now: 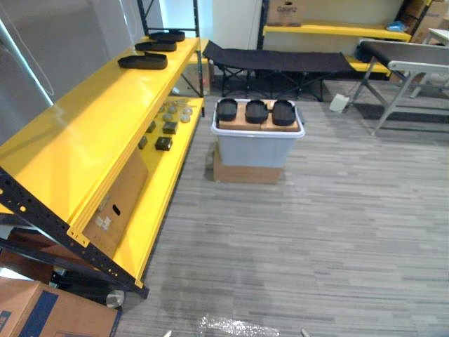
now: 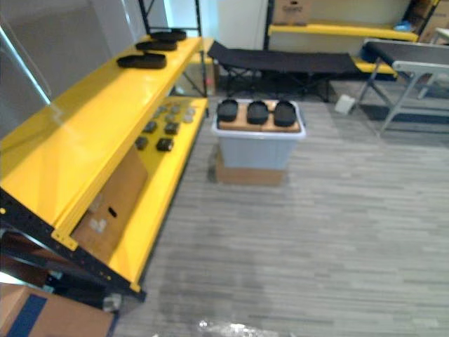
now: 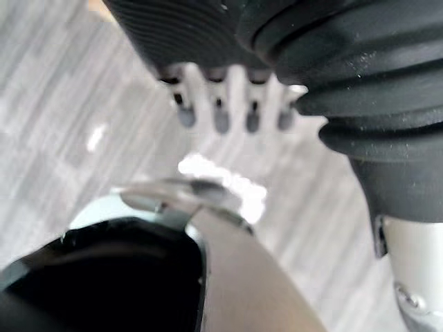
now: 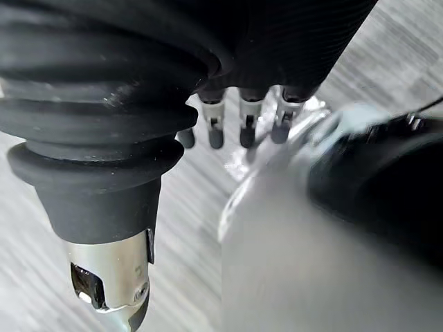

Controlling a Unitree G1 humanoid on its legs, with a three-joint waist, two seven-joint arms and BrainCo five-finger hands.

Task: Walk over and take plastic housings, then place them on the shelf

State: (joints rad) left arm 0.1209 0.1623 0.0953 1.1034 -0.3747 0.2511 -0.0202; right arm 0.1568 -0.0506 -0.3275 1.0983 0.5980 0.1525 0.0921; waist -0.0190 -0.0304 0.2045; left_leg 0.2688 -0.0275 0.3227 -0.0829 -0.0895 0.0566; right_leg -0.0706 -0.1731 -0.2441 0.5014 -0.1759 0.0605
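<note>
Three black plastic housings [image 1: 256, 111] lie side by side on a cardboard sheet on top of a grey-white tote bin [image 1: 257, 149], which stands on a cardboard box ahead, beside the shelf's far end. Three more housings [image 1: 143, 61] lie in a row at the far end of the yellow shelf's top board [image 1: 91, 133] on my left. In the left wrist view my left hand [image 3: 232, 104] hangs over the grey floor, fingers straight, holding nothing. My right hand [image 4: 242, 117] hangs the same way in the right wrist view, open and empty.
Small dark parts [image 1: 165, 126] and a leaning cardboard sheet [image 1: 119, 200] sit on the lower yellow board. A black folding cot [image 1: 277, 62] stands behind the bin, a grey metal table [image 1: 403, 60] at the far right. A cardboard box [image 1: 49, 312] sits at my lower left.
</note>
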